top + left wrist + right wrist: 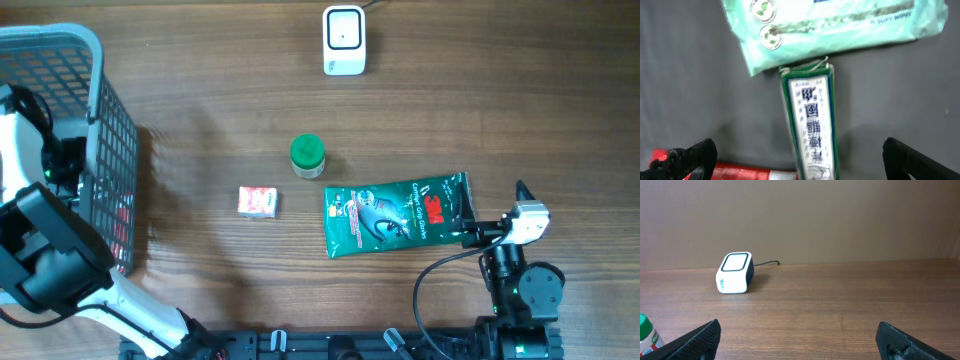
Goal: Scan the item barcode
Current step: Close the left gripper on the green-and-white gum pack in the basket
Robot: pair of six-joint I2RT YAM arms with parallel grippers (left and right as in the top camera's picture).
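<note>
Plainly nothing has been picked up yet, so I'd call this the step of choosing and grasping an item. The likeliest one is the green box (810,125) printed with Chinese characters. It lies flat on the basket (113,150) floor at the left edge of the overhead frame, with one end touching a pale green wipes pack (840,25) above it and a red packet (740,172) by its lower end. The left gripper (801,159) hangs right over that box, its fingers spread wide at the two bottom corners of the wrist picture and gripping nothing.

I would guess the next move is to drop straight down, close across the narrow width of the box, lift it clear of the mesh walls and carry it to the scanner (343,40). That is the white block with a dark window at the top centre, well away from the basket. I can't see where the barcode sits, so the box may need turning.

The right gripper (801,342) is also splayed and empty. It sits well above the table at the right, just beside the right end of a green 3M pouch (395,213) and facing the scanner.

Also out on the wooden table (200,100) are a green-capped bottle (307,156) and, near it, a small pink box (257,202). Behind the table stands a plain brown wall (840,215).
</note>
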